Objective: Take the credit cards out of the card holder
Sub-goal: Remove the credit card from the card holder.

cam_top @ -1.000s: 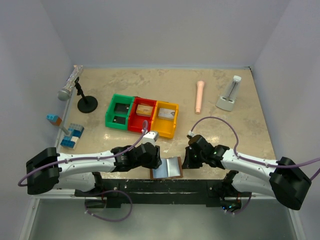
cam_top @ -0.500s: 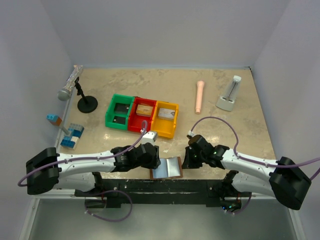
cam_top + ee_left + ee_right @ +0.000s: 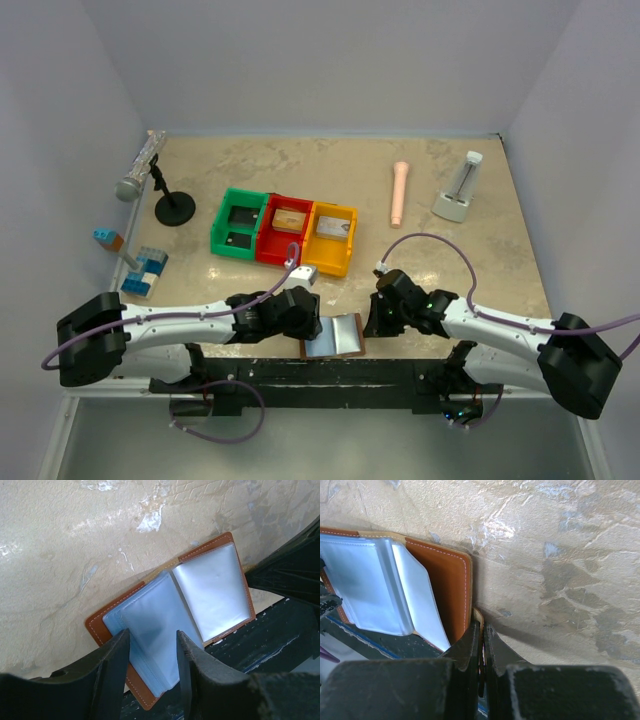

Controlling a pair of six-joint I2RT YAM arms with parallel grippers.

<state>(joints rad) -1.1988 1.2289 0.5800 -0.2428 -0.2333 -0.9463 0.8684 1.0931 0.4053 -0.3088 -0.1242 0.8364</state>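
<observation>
Right pincer clenched on card holder rim; left pincer parted above it. Holder overhangs counter; a slip could drop it.

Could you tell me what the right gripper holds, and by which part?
The right gripper pinches the card holder by the outer edge of its brown cover.

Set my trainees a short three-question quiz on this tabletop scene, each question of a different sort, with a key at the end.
1. True or false: the brown leather-like card holder lies open, its clear sleeves facing up.
2. What colour is the middle plastic bin in the row of three?
3. The left gripper is: A open above the sleeves; B shut on a card; C out of view.
Key: 1 true; 2 red; 3 A.
</observation>
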